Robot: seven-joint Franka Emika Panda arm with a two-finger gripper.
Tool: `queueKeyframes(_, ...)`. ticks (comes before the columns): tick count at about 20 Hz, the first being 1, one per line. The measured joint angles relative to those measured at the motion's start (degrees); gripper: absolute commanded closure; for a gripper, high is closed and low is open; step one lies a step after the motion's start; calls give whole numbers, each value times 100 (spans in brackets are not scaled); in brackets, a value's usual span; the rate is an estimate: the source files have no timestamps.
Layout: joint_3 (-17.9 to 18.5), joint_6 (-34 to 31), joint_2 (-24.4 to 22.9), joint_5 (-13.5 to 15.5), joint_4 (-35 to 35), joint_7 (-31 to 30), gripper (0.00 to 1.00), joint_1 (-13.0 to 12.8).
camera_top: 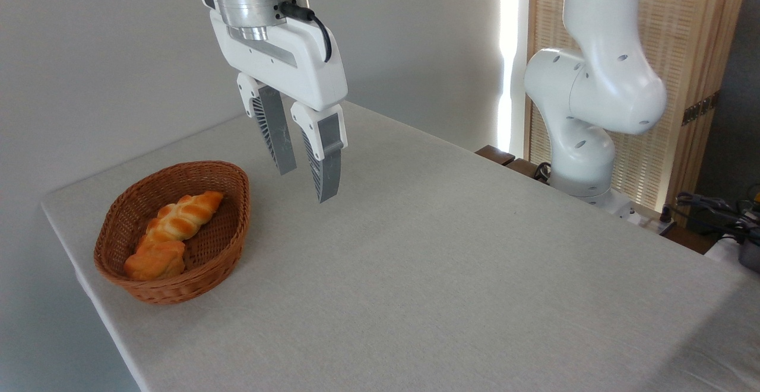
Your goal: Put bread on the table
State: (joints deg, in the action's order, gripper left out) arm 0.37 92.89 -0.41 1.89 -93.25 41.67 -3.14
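The bread, a small glossy orange-golden knotted bun, lies at the near end of a brown wicker basket on the left of the table. A longer, paler braided loaf lies beside it in the same basket. My gripper hangs in the air to the right of the basket and above the cloth, well apart from both pieces. It is open, and the gap between its grey fingers holds nothing.
The arm's white base and elbow stand at the table's far right edge. Cables and dark devices sit beyond the right corner. A grey wall lies behind, with a slatted wooden screen at the right.
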Motion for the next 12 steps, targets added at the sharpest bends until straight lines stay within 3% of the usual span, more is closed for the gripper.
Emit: queueKeyframes(12,1,0,0,0,-1,82,0,31)
